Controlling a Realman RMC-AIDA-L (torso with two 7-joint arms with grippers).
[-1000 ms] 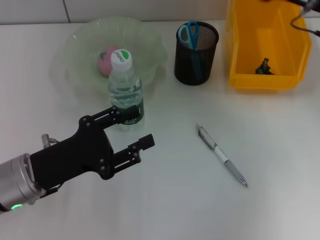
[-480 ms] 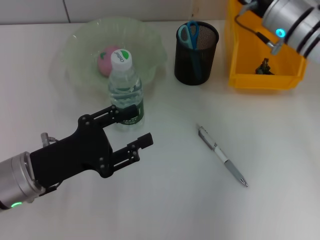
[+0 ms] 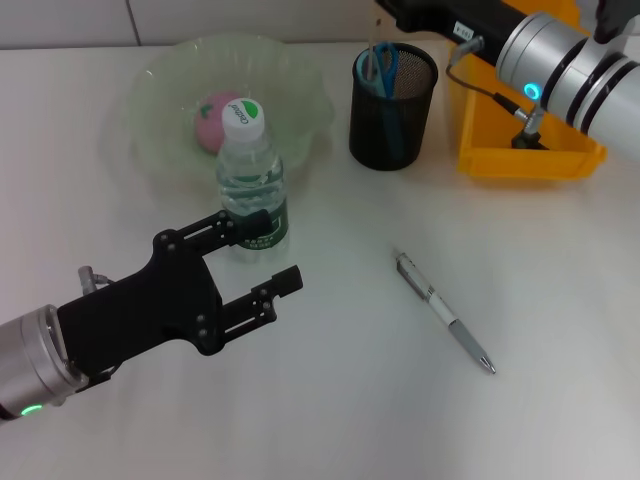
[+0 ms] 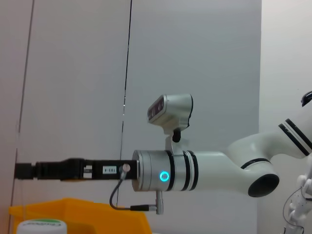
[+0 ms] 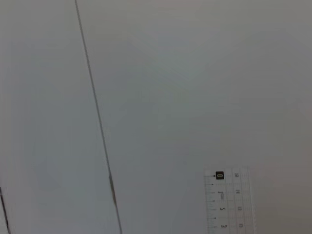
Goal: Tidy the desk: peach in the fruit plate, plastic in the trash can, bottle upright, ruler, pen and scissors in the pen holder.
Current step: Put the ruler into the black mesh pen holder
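Observation:
A pink peach (image 3: 214,120) lies in the pale green fruit plate (image 3: 300,85). In front of the plate the bottle (image 3: 251,190) stands upright, and its cap (image 4: 41,225) shows in the left wrist view. My left gripper (image 3: 259,257) is open just in front of the bottle, near its label. The black mesh pen holder (image 3: 393,110) contains blue-handled scissors (image 3: 378,64). My right gripper (image 3: 392,8) hovers above the holder, shut on a clear ruler (image 5: 229,201) that hangs down toward it. The pen (image 3: 443,312) lies on the table, right of centre.
The yellow trash can (image 3: 530,160) stands at the back right, and my right arm (image 3: 560,60) crosses over it. In the left wrist view that arm (image 4: 165,170) stretches out level above the bin (image 4: 83,214). White tabletop surrounds the pen.
My right arm swung in from the far right, passing over the yellow bin to above the pen holder. The left arm has stayed in place.

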